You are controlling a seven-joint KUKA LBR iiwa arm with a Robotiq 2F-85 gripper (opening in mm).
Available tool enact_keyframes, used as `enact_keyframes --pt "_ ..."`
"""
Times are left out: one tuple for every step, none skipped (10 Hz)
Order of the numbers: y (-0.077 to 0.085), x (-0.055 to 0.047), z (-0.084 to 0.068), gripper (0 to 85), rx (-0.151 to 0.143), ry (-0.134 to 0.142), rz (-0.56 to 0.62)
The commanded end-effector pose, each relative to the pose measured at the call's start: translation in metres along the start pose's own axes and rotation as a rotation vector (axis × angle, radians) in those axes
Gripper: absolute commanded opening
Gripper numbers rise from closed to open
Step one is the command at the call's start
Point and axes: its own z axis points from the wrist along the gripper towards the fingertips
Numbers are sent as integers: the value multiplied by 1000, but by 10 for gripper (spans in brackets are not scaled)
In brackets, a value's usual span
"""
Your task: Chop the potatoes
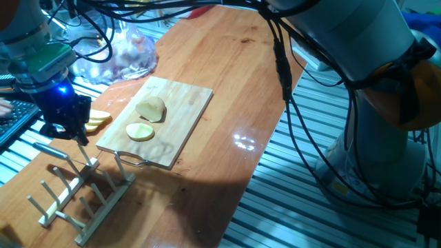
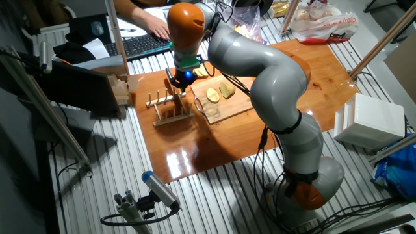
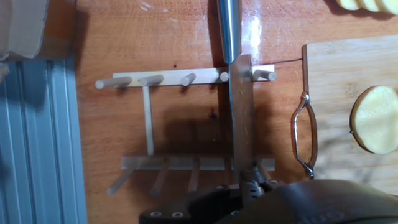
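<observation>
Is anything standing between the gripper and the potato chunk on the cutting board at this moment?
Nothing visible blocks the way. The gripper hangs over the wooden rack, where a knife rests. The potato chunk and a slice lie uncovered on the cutting board, beside the rack.

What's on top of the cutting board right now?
On the cutting board sit a potato chunk and one round slice beside it. More slices lie off the board on the table. Nothing shows what is under the chunk.
</observation>
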Motion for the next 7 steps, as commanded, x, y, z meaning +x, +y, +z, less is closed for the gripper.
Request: enact_keyframes --pt "-1 -1 -1 0 2 0 0" --pt "-2 -4 -2 0 2 3 -1" --pt "-3 -4 -2 0 4 2 -5" --pt "-1 -2 -2 0 10 -6 -8" --pt "1 0 -2 0 15 -10 -13" --pt "3 1 -1 0 14 10 -21" --pt "2 1 -1 0 9 28 -26"
